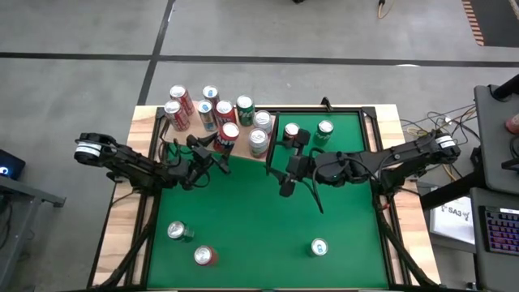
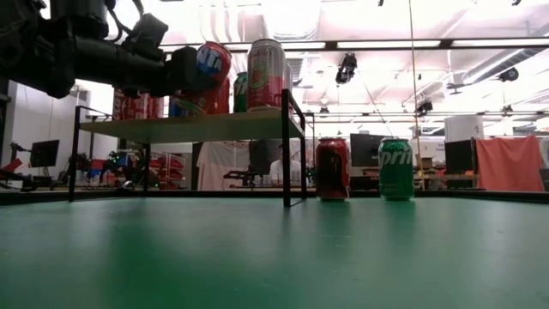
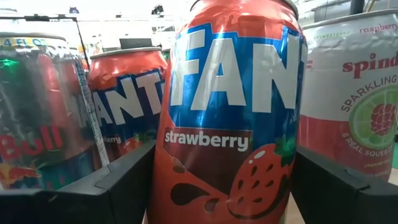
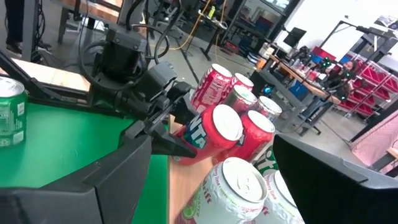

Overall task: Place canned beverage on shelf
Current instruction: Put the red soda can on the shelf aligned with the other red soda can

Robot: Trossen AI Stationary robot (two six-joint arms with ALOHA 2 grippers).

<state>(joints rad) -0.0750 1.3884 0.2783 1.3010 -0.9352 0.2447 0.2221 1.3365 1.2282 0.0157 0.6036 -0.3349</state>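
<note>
Pale wood-grain shelf (image 1: 174, 122); left gripper (image 1: 220, 154) apparently (tilted) clasps glossy Fanta can (image 3: 233, 112).

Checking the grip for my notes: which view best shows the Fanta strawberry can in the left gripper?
Left wrist view: Fanta strawberry can fills the frame between both fingers. High view shows its top and labelled side, low view has the left gripper covering part of it, and right wrist view shows it tilted.

a robotics lab or workshop, in a big open hall. strip lights (image 2: 377, 45) run along a high ceiling, the floor (image 1: 81, 81) is bare grey concrete, and work benches (image 4: 292, 81) carry monitors (image 2: 43, 153) and loose cables. red storage racks (image 4: 367, 81) stand at the back, and a keyboard (image 1: 499, 231) sits beside the green table (image 1: 243, 235).
</note>
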